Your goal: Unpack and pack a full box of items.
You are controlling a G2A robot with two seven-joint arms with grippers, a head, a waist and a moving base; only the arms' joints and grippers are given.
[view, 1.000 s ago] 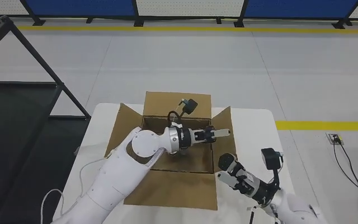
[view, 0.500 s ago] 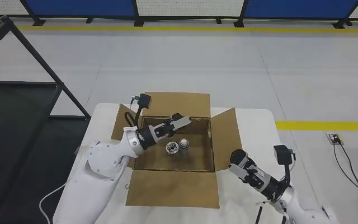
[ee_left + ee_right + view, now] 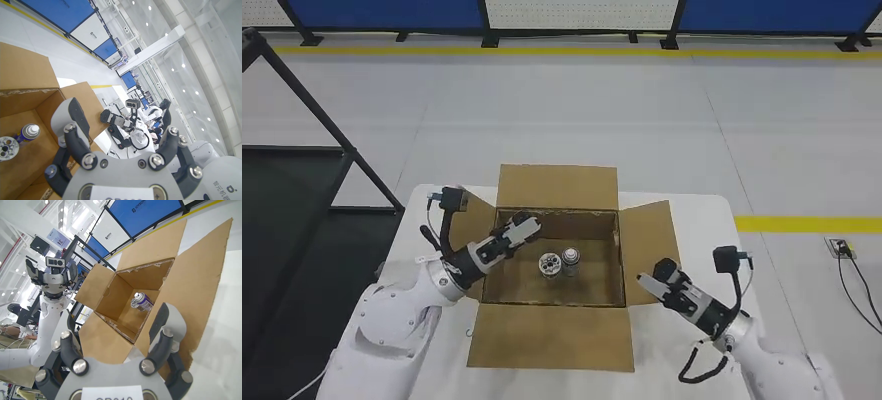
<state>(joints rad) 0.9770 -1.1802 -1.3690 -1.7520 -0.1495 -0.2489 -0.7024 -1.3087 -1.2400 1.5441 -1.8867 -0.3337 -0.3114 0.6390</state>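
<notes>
Surface (image 3: 707, 230), white, carries cardboard box (image 3: 557, 186), flaps splayed: stiff, light. Left gripper (image 3: 121, 106) over box's left edge, fingers spread, empty; right gripper (image 3: 117, 321) beside right flap, fingers released too. Spray can (image 3: 571, 262) upright on box floor: rigid, smooth, probably slippery; take mid-body. Perforated round-topped item (image 3: 550, 266) just beside it; body hidden, kind unclear, contact with can undeterminable.
</notes>
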